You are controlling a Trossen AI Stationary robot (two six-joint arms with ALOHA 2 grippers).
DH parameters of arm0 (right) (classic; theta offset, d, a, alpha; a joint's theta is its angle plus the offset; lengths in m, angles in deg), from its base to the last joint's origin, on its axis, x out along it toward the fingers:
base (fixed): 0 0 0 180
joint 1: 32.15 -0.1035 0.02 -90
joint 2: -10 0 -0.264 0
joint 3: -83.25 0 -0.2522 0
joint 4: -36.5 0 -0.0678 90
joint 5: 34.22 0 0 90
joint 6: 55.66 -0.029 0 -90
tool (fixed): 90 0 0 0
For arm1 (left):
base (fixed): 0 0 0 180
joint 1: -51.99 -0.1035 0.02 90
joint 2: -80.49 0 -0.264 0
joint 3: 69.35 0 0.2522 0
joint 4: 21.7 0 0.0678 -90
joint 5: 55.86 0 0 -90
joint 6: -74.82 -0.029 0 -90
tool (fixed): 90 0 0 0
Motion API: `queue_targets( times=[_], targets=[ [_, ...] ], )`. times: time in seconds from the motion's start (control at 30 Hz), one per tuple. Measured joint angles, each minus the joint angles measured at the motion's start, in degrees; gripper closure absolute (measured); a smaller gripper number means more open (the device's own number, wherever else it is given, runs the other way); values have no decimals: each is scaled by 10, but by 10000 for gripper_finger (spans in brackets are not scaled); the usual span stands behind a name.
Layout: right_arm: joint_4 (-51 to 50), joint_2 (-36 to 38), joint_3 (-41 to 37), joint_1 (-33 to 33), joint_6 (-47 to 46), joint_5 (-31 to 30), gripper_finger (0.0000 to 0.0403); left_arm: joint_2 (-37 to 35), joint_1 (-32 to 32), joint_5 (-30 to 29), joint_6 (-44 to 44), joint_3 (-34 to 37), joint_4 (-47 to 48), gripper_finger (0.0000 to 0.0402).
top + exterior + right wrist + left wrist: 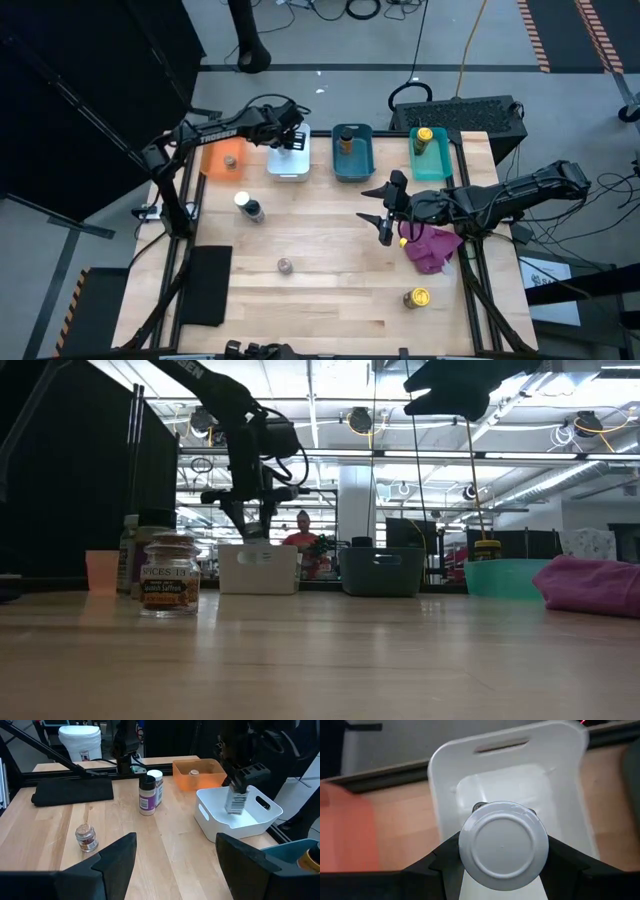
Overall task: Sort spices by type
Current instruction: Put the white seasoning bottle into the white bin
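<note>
Along the far edge of my wooden table (330, 290) stand four bins in a row: an orange bin (216, 160) on my left, then a white bin (290, 165), a blue bin (353, 160) and a teal bin (432, 162). A crumpled magenta cloth (432, 248) lies on my right, near the table's edge. A black pad (206, 283) lies flat at the near left. Beyond the table, a white bucket (80, 741) stands on the floor, and a person in red (303, 532) shows far back in the room.

Pale smooth wood table (330, 270), glossy white plastic bin (445, 785), soft magenta cloth (432, 247), clear glass jar (169, 576)
</note>
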Motion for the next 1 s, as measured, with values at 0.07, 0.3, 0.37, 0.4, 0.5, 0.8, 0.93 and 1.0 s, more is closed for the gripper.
queue_targets(
  times=[0.07,0.3,0.37,0.4,0.5,0.8,0.93,1.0],
  targets=[
    [-2,0,0,0,0,0,147,0,-3,-2,-2,0,6,198],
    [-2,0,0,0,-1,0,147,0,-11,-6,-12,0,-2,198],
    [-2,0,0,0,-1,0,147,2,-14,-6,-12,0,-2,198],
    [-2,0,0,0,-1,0,147,5,-14,-5,-12,0,-3,198],
    [-2,0,0,0,-1,0,147,16,-15,-4,-17,0,-3,198],
    [-5,0,0,0,-1,0,147,27,-15,4,-45,0,-15,155],
    [-13,0,0,0,-1,-1,147,27,-15,4,-47,0,-17,145],
    [-13,0,0,0,-1,-1,147,27,-15,4,-59,0,-23,144]
  ],
)
